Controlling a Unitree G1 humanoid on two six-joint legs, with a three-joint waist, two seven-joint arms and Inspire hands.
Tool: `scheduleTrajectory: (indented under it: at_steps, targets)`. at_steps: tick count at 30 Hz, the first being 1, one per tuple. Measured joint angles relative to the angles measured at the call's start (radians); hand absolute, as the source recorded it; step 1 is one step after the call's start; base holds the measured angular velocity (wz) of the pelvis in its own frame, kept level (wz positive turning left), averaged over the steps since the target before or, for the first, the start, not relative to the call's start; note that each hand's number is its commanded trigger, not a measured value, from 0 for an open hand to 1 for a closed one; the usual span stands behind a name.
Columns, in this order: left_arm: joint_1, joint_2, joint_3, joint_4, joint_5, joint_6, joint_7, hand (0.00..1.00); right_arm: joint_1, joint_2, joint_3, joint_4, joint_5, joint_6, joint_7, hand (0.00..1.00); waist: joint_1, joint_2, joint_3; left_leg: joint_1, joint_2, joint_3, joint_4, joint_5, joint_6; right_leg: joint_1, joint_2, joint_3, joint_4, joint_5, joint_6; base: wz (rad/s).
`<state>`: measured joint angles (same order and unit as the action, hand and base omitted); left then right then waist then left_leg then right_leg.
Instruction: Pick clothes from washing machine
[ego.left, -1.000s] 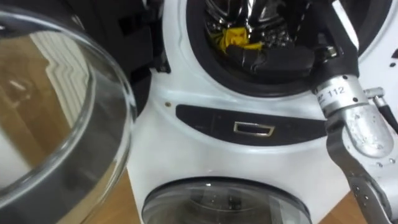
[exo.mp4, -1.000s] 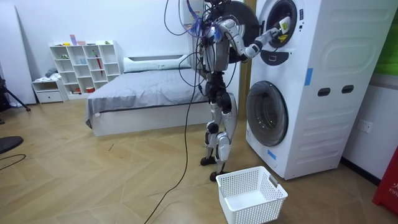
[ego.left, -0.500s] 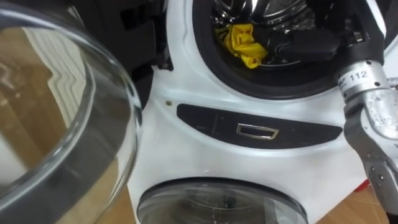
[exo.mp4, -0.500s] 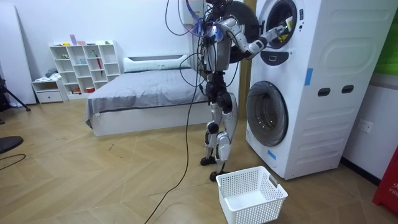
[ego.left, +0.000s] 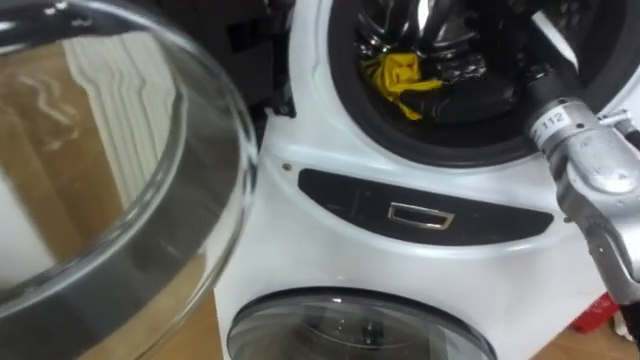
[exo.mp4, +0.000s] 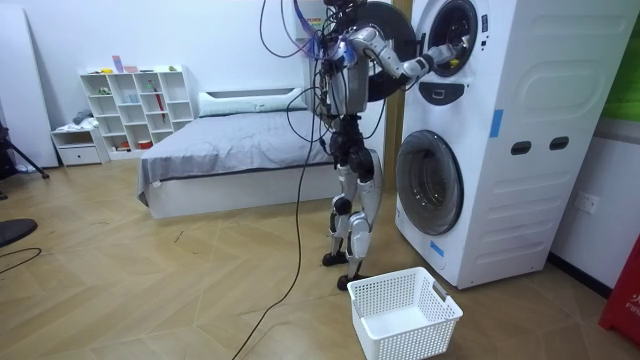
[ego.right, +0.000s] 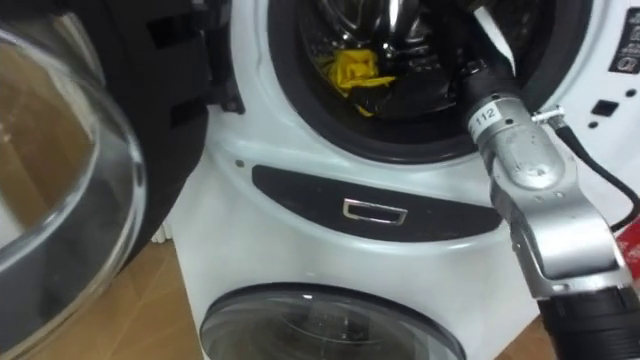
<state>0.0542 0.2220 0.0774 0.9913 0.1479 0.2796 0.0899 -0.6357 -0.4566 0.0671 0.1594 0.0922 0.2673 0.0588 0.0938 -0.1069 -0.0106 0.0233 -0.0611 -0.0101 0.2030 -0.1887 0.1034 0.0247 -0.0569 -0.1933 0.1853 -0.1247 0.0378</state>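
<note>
The robot stands upright, its right arm (ego.right: 545, 215) raised to about shoulder height and stretched forward, the forearm sloping up from the lower right. The silver wrist (ego.left: 556, 120) is nearly straight, and the dark right hand (ego.left: 462, 72) points ahead and slightly left.

A white label (ego.left: 553, 122) at the wrist of the robot's right arm reads 112.

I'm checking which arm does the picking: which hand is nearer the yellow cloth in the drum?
Right. The right hand is inside the upper drum, just right of the yellow cloth. The left arm does not reach the drum opening, so it lies farther off.
</note>
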Motion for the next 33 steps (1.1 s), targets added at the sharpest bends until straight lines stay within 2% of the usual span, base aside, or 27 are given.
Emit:
scheduleTrajectory:
  at_steps: [2, 6, 15, 18, 23, 28, 31, 32, 33]
  targets:
    - [-0.002, 0.007, -0.001, 0.001, -0.002, 0.002, -0.009, 0.0, -0.039, -0.001, 0.029, 0.04, -0.045, 0.014, 0.027, 0.0, 0.004, -0.007, 0.0046, -0.005, 0.0, -0.001, -0.001, 0.0, 0.0, -0.005, 0.001, 0.002, -0.001, 0.0, 0.0, 0.0]
    - [-0.003, 0.008, -0.001, 0.001, -0.005, 0.003, -0.012, 0.0, -0.063, -0.021, 0.031, 0.062, -0.055, 0.017, 0.075, 0.0, 0.002, -0.01, 0.0047, -0.001, 0.0, 0.0, -0.007, 0.0, 0.0, -0.006, 0.001, 0.003, -0.001, 0.0, 0.0, -0.01]
    - [-0.015, 0.013, -0.002, 0.001, -0.003, 0.004, -0.022, 0.0, -0.079, -0.026, 0.043, 0.072, -0.085, 0.023, 0.114, 0.0, 0.022, -0.018, 0.0093, 0.005, 0.002, 0.0, -0.006, -0.001, -0.001, 0.001, 0.003, 0.001, -0.001, -0.003, -0.004, 0.0]
    - [-0.014, 0.014, -0.002, 0.001, -0.001, 0.009, -0.042, 0.0, -0.089, -0.047, 0.053, 0.095, -0.098, 0.035, 0.142, 0.0, 0.023, -0.02, 0.0103, 0.001, 0.002, 0.0, -0.006, -0.001, -0.003, 0.002, 0.003, 0.0, 0.0, -0.003, -0.004, 0.0]
    - [-0.024, 0.019, 0.0, 0.001, -0.026, 0.048, -0.067, 0.0, -0.195, -0.047, 0.07, 0.219, -0.102, 0.064, 0.211, 0.0, 0.023, -0.025, 0.0084, -0.002, 0.003, -0.002, 0.0, -0.003, -0.005, -0.001, 0.005, -0.001, 0.0, -0.003, -0.005, -0.01]
    - [-0.037, 0.027, -0.001, 0.01, -0.029, 0.073, -0.083, 0.0, -0.224, -0.047, 0.071, 0.257, -0.133, 0.094, 0.282, 0.0, 0.023, -0.035, 0.0123, -0.002, 0.003, -0.007, 0.002, -0.003, -0.005, -0.001, 0.006, -0.002, -0.001, -0.003, -0.005, 0.03]
    - [-0.05, 0.029, -0.001, 0.011, -0.028, 0.103, -0.083, 0.0, -0.242, -0.048, 0.072, 0.305, -0.133, 0.108, 0.326, 0.0, 0.023, -0.043, 0.0099, -0.001, 0.003, -0.011, 0.003, -0.003, -0.006, 0.003, 0.006, -0.007, -0.002, -0.002, -0.006, 0.04]
    - [-0.054, 0.032, -0.001, 0.012, -0.029, 0.11, -0.083, 0.0, -0.25, -0.048, 0.072, 0.327, -0.133, 0.118, 0.343, 0.09, 0.023, -0.044, 0.0101, 0.003, 0.003, -0.015, 0.003, -0.003, -0.006, 0.009, 0.007, -0.008, -0.003, -0.002, -0.006, 0.09]
    - [-0.055, 0.033, -0.002, 0.013, -0.03, 0.113, -0.083, 0.0, -0.251, -0.048, 0.072, 0.337, -0.133, 0.121, 0.35, 0.62, 0.023, -0.044, 0.01, 0.006, 0.003, -0.017, 0.002, -0.003, -0.006, 0.013, 0.007, -0.008, -0.004, -0.002, -0.006, 0.09]
